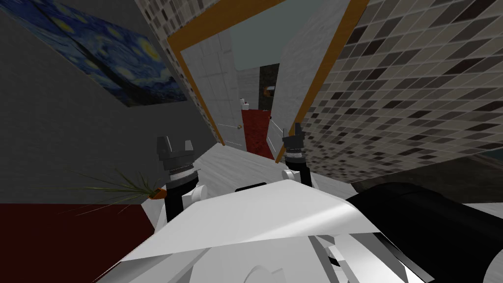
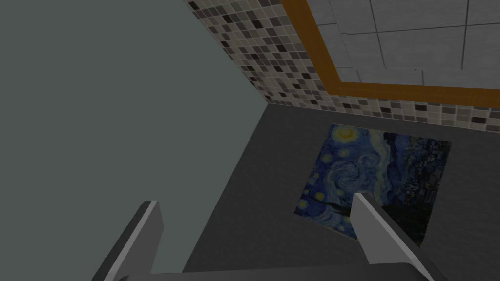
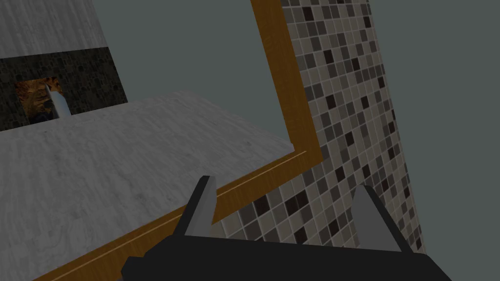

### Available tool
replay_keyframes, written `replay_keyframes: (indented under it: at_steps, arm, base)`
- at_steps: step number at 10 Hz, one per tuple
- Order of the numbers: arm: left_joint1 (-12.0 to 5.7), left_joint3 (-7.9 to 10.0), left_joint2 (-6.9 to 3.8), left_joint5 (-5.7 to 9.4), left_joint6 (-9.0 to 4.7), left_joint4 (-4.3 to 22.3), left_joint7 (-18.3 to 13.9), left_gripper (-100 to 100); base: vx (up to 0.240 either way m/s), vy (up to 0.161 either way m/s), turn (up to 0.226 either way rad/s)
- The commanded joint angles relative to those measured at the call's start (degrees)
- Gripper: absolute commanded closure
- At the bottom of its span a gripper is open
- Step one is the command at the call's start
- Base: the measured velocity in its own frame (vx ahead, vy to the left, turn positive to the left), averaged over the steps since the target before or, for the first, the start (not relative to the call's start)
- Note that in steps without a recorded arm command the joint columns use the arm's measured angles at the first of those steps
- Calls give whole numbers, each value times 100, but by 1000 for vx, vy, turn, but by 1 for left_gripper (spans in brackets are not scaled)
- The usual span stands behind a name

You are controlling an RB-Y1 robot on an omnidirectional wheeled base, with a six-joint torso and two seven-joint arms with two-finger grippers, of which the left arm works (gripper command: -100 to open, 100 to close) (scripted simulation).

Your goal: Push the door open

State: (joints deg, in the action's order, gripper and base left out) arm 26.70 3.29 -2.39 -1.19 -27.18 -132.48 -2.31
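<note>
Both are gaping wide: right pincer (image 1: pixel 292 131) is sitting just under the door (image 1: pixel 302 73) at centre; left pincer (image 1: pixel 175 145) farther left.

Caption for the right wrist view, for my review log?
Right gripper, open, aimed at the orange door frame between the grey door and the tiled wall.
</note>
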Motion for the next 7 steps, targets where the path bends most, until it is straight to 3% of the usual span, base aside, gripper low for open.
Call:
replay_keyframes:
  at_steps: [1, 7]
  arm:
    - [-59, -36, -39, 111, -60, 202, -139, -100]
    - [-224, -135, -124, 422, -228, 767, -529, -100]
  base:
    - [72, 41, -155]
    - [115, 52, -126]
